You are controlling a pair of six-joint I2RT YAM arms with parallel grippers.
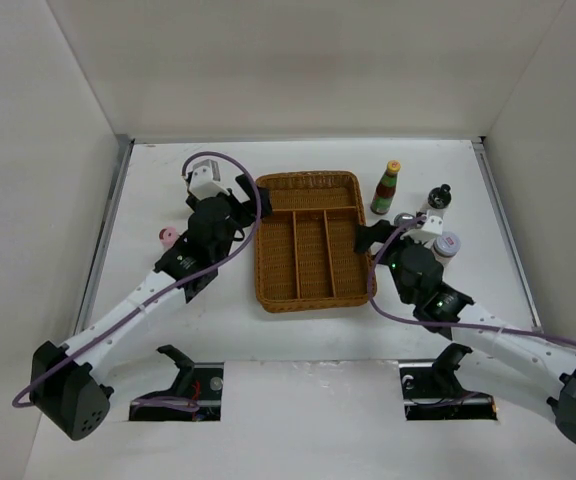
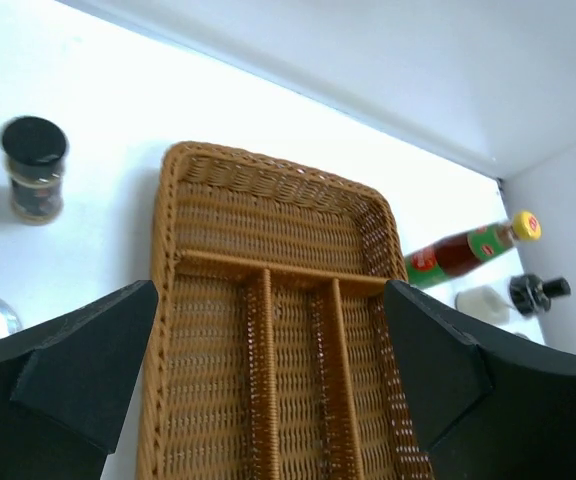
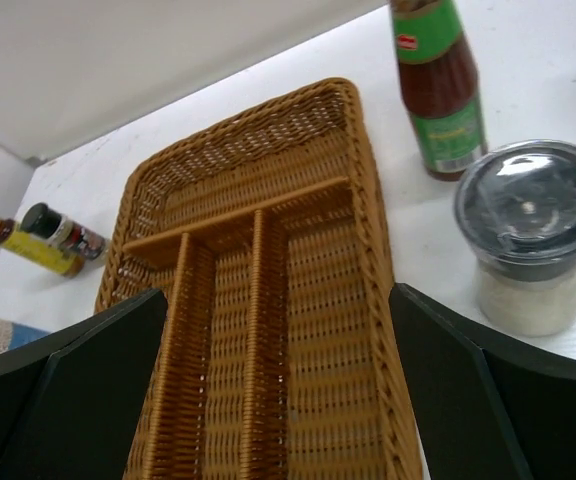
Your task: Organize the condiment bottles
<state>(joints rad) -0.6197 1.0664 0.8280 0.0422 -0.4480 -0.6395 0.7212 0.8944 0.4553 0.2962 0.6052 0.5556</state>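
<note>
The green-red sauce bottle (image 1: 386, 188) with a yellow cap stands right of the basket, also in the right wrist view (image 3: 436, 90) and the left wrist view (image 2: 468, 250). A black-topped white bottle (image 1: 436, 200) and two silver-lidded shakers (image 1: 447, 244) stand near it; one shaker (image 3: 530, 235) is close to my right gripper. A black-capped dark jar (image 2: 33, 168) and a yellow bottle (image 3: 28, 250) stand left of the basket. A pink-capped bottle (image 1: 169, 237) sits by my left arm. My left gripper (image 1: 240, 203) (image 2: 270, 300) and right gripper (image 1: 373, 238) (image 3: 278, 300) are open and empty.
The brown woven divided basket (image 1: 308, 182) lies mid-table with nothing in its compartments, also seen in the left wrist view (image 2: 168, 200) and the right wrist view (image 3: 368, 200). White walls enclose the table on three sides.
</note>
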